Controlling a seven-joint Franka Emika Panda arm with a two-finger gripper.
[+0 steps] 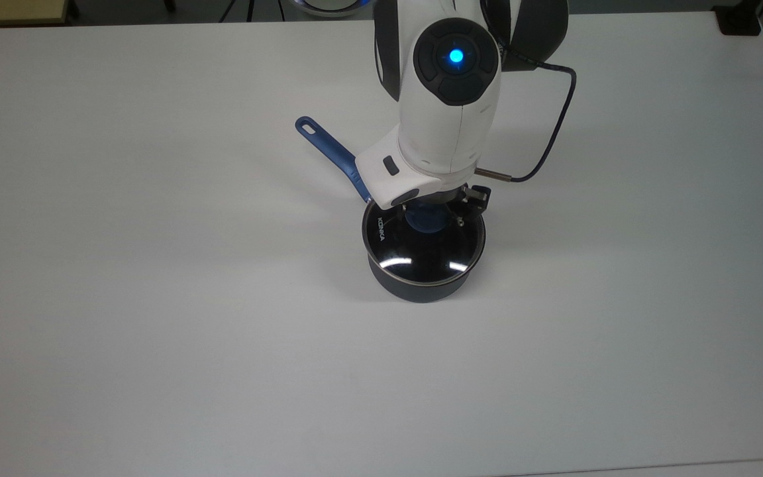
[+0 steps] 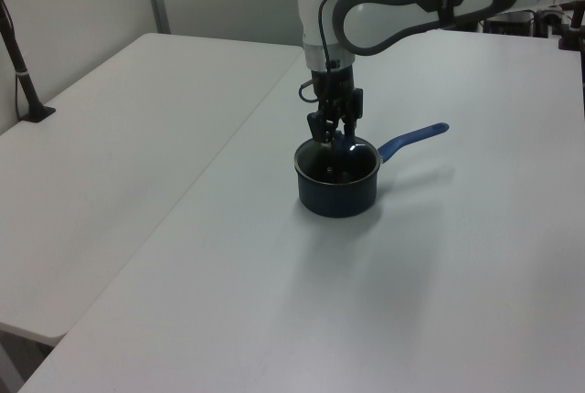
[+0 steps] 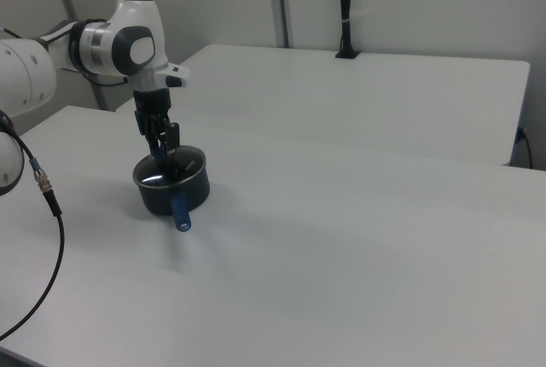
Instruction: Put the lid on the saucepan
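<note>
Lid (image 1: 421, 248) sits flat on the saucepan (image 2: 337, 190) as far as I can judge, its steel rim lined up with the pot's edge all round, so the placing step looks done or very nearly so. The tool (image 1: 432, 216) hangs straight above, right at the blue knob (image 1: 426, 218); whether its fingers grip the knob or have let go I cannot tell from where I stand. If they do hold it, the next move calls for a gentle release and a straight lift, with no sideways drag that might slide the glass off the rim.

The saucepan stands directly under the tool, and its long blue handle (image 1: 332, 151) runs away from the tool toward the top view's upper left, lying clear of the arm. A dark cable (image 1: 557, 126) loops off the wrist.

Everything rests on a plain white tabletop (image 1: 156, 298). A second white table (image 2: 110, 155) stands alongside, on the left view's left, with a black post (image 2: 20, 69) clamped at its far edge. Pale partition walls (image 3: 409, 0) close off the room behind.
</note>
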